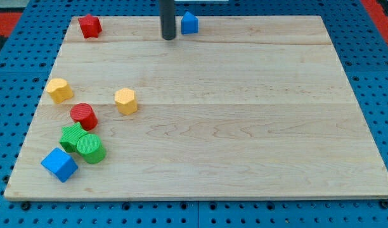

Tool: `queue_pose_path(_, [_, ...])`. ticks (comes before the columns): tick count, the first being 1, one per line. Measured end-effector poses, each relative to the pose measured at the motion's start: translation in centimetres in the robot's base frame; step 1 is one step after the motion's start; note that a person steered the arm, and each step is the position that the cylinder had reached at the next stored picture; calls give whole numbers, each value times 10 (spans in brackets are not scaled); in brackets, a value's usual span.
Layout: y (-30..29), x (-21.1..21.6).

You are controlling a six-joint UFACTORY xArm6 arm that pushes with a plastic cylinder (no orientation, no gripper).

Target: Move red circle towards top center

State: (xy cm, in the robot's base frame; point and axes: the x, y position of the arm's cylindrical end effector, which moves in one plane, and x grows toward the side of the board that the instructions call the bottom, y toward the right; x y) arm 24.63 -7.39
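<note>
My tip (168, 37) rests near the table's (245, 126) top edge, beside a blue block (189, 23). The red circle (84, 116) lies well apart at the view's left. There are no fingers, just the bare rod.

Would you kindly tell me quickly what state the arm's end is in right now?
My tip: a bare rod, holding nothing, touching no block; it sits at the view's top centre, left of the blue block, far from the red circle.

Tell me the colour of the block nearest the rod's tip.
Blue: the blue block sits just right of my tip, seen in the camera view.
</note>
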Motion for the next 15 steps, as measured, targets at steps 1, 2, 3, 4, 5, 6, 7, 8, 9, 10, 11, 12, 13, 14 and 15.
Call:
queue_pose_path(1, [6, -41])
queue_pose_path(2, [43, -39])
queue_pose_path(3, [80, -34])
queue_pose_path(4, [63, 49])
queue_pose_path(5, [47, 130])
queue_pose_path(6, [47, 155])
queue_pose_path(7, [52, 158])
queue_pose_path(8, [38, 168])
queue_pose_path(9, [-36, 140])
queue_pose_path(10, [-96, 118])
queue_pose_path(11, [-124, 158])
queue_pose_path(12, [-144, 176])
queue_pose_path(13, [-158, 200])
queue_pose_path(14, [-171, 219])
queue_pose_path(15, [-99, 219])
